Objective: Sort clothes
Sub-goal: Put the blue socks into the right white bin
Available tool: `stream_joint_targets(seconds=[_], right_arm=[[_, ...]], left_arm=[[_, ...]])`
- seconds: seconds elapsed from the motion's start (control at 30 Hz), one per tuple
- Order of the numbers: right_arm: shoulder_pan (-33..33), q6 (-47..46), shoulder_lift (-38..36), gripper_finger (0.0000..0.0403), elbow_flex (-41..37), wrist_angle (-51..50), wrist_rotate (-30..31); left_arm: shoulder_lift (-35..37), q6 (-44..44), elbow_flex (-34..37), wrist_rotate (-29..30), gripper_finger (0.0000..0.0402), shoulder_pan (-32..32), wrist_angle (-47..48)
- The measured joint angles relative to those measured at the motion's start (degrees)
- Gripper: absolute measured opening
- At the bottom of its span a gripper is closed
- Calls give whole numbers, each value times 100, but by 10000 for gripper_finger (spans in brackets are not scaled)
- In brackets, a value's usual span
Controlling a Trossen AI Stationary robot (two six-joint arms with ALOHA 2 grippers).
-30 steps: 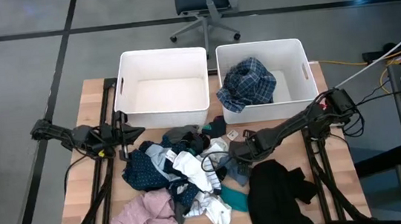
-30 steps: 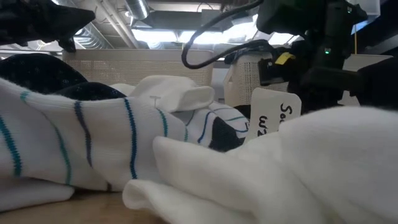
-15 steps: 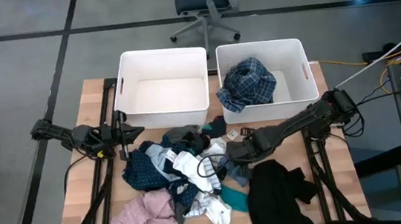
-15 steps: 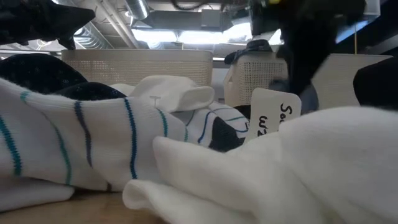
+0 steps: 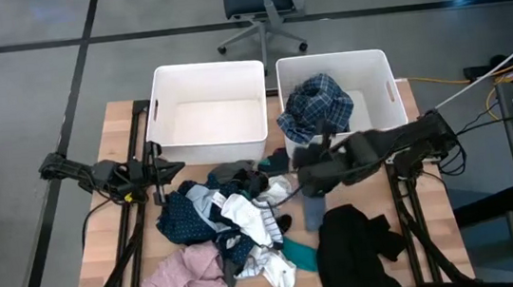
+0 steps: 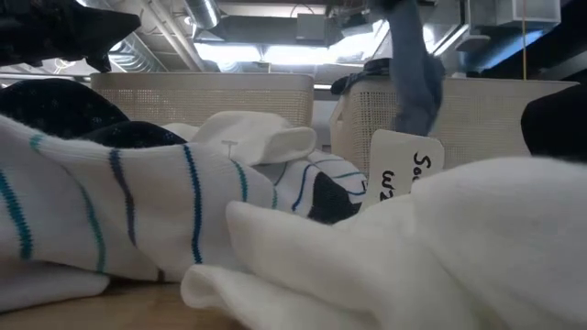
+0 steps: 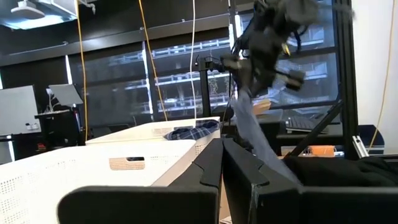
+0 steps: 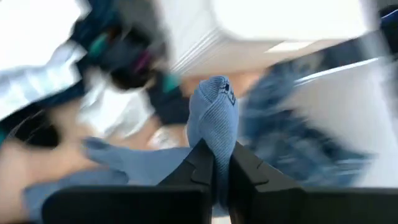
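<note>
The clothes lie heaped on the table's near half: navy [image 5: 181, 220], white and striped [image 5: 245, 212], pink [image 5: 190, 279], teal [image 5: 297, 252] and black [image 5: 353, 243]. A blue plaid garment [image 5: 315, 107] lies in the right white tub [image 5: 388, 101]. The left tub [image 5: 211, 120] holds nothing I can see. My right gripper [image 5: 311, 182] is raised in front of the right tub, shut on a grey-blue sock [image 5: 313, 212]. My left gripper [image 5: 171, 169] is shut and empty at the table's left, beside the pile. My right gripper pinches the grey-blue sock between its two fingers, at a folded part [image 8: 213, 118] that bulges past the fingertips. The rest of the sock hangs slack below the gripper [image 6: 415, 87]. Whether its lower end is clear of the clothes does not show.
The two tubs stand side by side along the table's far edge. A white card with writing [image 6: 404, 170] sits among the clothes. An office chair [image 5: 261, 0] stands beyond the table. Bare wood shows at the table's left [image 5: 104, 236] and right [image 5: 431, 211].
My right gripper has closed, risen from the pile and gone toward the right tub. It has drawn the grey-blue sock up out of the clothes; the sock now hangs below it.
</note>
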State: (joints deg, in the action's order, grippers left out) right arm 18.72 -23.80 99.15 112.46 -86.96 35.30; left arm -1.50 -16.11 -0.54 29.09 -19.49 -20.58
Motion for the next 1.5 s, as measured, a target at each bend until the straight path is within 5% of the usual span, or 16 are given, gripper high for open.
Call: stream_joint_targets(seconds=[0.43,1.0,1.5], right_arm=[[-322,595,-168,23,1852,-305,2324],[-1123,781,-365,23,1902,-306,2703],[-1630,763,-369,24,1902,-306,4820]], left_arm=[[2,-137,0,-14,1,0,-157],[2,-263,0,-14,1,0,-260],[2,-278,0,-12,1,4,-260]])
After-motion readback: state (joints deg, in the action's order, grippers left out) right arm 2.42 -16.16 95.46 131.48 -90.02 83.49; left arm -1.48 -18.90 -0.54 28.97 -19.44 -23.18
